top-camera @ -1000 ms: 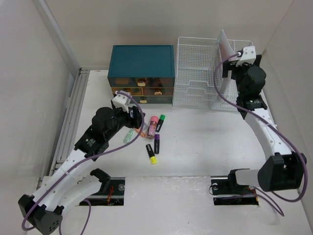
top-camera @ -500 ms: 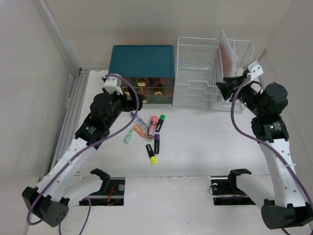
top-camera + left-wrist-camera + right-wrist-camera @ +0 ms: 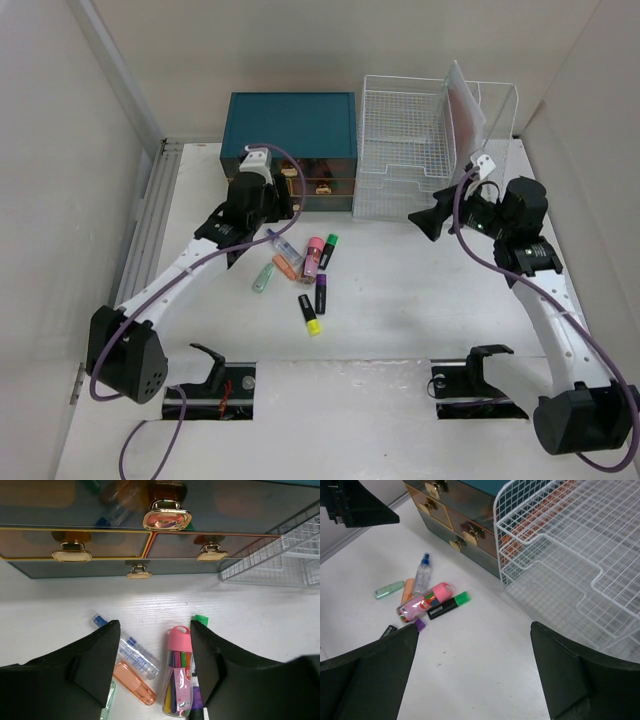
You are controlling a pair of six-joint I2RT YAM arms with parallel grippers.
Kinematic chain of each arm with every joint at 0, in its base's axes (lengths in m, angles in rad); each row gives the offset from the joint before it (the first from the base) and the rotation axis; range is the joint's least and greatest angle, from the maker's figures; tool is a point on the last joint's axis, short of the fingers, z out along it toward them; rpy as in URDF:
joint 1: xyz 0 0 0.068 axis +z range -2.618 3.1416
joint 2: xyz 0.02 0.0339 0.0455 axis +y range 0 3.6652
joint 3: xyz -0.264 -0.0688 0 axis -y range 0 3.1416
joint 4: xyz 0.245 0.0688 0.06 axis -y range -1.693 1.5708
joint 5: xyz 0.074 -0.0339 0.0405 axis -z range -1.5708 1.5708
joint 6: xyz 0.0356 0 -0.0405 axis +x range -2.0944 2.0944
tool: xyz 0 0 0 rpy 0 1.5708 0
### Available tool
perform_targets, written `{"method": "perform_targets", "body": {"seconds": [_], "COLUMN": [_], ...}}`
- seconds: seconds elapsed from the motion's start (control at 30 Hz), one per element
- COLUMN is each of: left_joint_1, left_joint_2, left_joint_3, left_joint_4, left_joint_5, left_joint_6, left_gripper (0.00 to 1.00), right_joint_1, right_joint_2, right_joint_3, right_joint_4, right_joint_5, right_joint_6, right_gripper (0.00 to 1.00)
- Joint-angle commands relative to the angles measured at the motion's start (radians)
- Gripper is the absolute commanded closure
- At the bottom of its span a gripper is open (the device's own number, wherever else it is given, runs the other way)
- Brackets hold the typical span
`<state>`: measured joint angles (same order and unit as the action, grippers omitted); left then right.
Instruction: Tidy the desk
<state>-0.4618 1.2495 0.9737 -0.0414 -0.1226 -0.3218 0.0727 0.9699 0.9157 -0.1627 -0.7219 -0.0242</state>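
Step in hand: reaching for a drawer knob. Nothing has been lifted yet.

My left pincer [image 3: 155, 630] hovers in front of the drawer box with its fingers spread and nothing between them. My right pincer [image 3: 475, 630] is spread wide and empty, held off the desk [image 3: 400, 290], which lies flat beneath both pincers and carries everything listed here.

Loose items: a pink-capped tube [image 3: 176, 675] lies just below my left pincer, closer to its right finger. A clear spray bottle [image 3: 131, 650] and an orange piece [image 3: 134, 690] lie beside it, under the left finger. A green highlighter [image 3: 449, 605], a purple one [image 3: 321, 293] and a yellow one [image 3: 309, 313] lie behind my left pincer, towards my base.

Containers:
- Teal drawer box [image 3: 292, 125], directly ahead of my left pincer: all drawers shut. Dim shapes show through the tinted fronts, but I cannot identify them.
- Wire rack [image 3: 405, 150], ahead of my right pincer: the visible trays appear bare, and one pale sheet [image 3: 462, 100] stands upright in it.
- The pink-capped tube holds coloured pens.

Judgement on the next move: move my left pincer forward to a drawer knob and close on it. A drawer must be pulled open before anything can be stowed in it. The round tube may roll under an off-centre contact.
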Motion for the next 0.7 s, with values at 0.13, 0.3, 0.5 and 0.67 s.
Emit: {"method": "perform_targets", "body": {"seconds": [0.13,0.3,0.5,0.67], "left_joint_1": [0.006,-0.003,-0.021,-0.021], "left_joint_2": [0.063,0.136,0.205,0.266], "left_joint_3": [0.068,0.115,0.166,0.209], "left_joint_4": [0.127,0.149,0.186,0.186], "left_joint_5": [-0.046,-0.074,-0.126,-0.156], "left_joint_6": [0.038,0.047,0.058,0.067], "left_gripper": [0.39,0.37,0.37,0.37], "right_joint_1": [0.001,0.001,0.001,-0.03], "right_joint_2": [0.038,0.038,0.038,0.038], "right_joint_3": [-0.044,-0.044,-0.054,-0.054], "right_joint_4": [0.088,0.088,0.088,0.088], "right_joint_5": [-0.013,-0.024,0.018,0.009], "right_joint_6": [-0.022,-0.022,-0.013,-0.003], "right_gripper": [0.0,0.0,0.0,0.0]}}
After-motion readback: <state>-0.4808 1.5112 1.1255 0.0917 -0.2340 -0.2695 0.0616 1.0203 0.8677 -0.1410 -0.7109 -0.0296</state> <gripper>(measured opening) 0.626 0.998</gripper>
